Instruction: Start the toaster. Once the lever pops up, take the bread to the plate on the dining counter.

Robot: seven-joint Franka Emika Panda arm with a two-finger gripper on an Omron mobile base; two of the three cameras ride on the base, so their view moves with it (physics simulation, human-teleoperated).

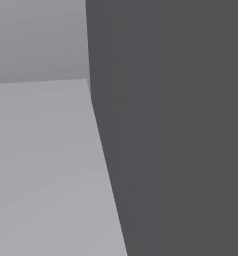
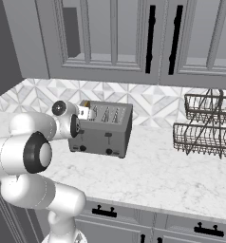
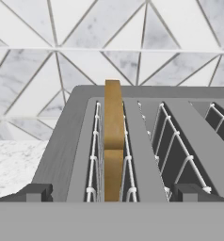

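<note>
Bread (image 3: 113, 141) stands upright in toaster's (image 2: 101, 128) leftmost slot. Gripper (image 3: 111, 192) directly over toaster, jaws wide, straddling slice. Advice: descend centred, pinch flat faces, lift straight.

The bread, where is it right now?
The bread stands on edge in the leftmost slot of the toaster in the hand view, sticking up above the top, with the open gripper straddling it.
</note>
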